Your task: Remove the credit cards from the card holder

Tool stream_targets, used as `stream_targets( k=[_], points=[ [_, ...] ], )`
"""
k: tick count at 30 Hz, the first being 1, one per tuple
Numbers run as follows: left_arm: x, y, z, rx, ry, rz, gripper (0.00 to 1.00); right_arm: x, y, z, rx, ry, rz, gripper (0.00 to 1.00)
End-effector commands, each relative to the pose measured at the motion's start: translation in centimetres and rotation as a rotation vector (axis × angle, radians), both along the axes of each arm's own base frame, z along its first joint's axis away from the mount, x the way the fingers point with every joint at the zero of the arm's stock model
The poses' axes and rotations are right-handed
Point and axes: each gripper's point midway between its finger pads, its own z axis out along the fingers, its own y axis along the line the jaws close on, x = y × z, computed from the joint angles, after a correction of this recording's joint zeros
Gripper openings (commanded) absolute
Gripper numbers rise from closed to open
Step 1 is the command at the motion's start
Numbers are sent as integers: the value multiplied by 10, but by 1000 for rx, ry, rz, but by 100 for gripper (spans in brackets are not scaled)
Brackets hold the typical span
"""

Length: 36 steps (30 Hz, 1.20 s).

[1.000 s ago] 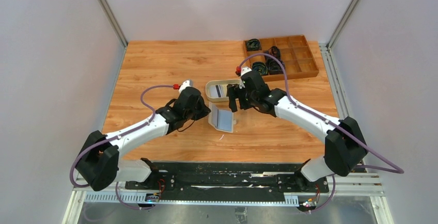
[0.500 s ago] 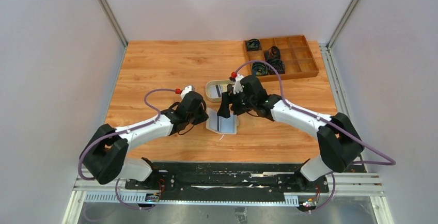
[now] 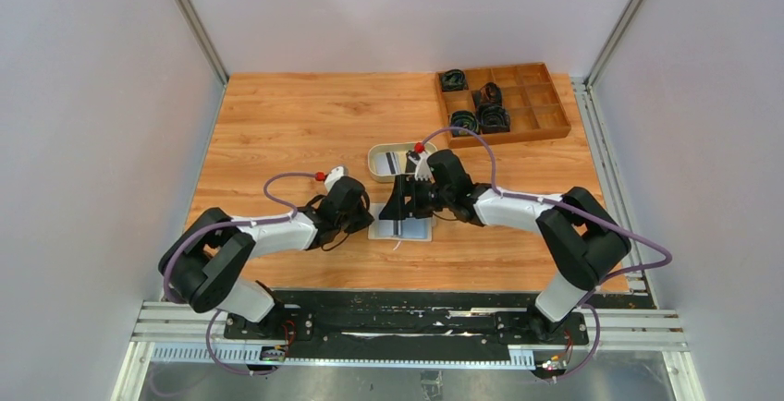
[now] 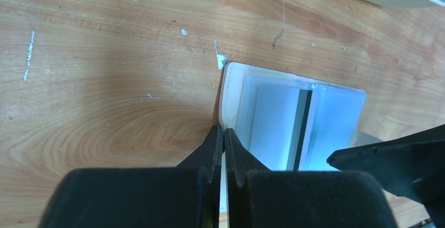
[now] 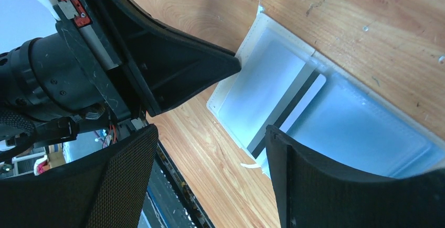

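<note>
Left jaws pressed together at the card holder; right jaws spread above it.

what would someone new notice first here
Both arms meet over the open card holder in the middle of the table: the left gripper pinches its edge, the right gripper hangs open above it. A pale card with a dark stripe shows inside. A wooden box sits at the far right corner.
</note>
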Motion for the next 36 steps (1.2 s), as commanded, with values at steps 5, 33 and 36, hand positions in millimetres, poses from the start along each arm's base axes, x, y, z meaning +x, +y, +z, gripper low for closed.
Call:
stream_targets(
  k=[5, 33, 36],
  points=[
    [-16, 19, -36, 55, 61, 26, 0, -4, -10, -26, -26, 72, -56, 78],
    [-24, 24, -47, 64, 84, 30, 0, -11, 8, 7, 289, 140, -67, 75],
    [-24, 24, -47, 63, 84, 30, 0, -11, 11, 21, 345, 129, -61, 74]
  ],
)
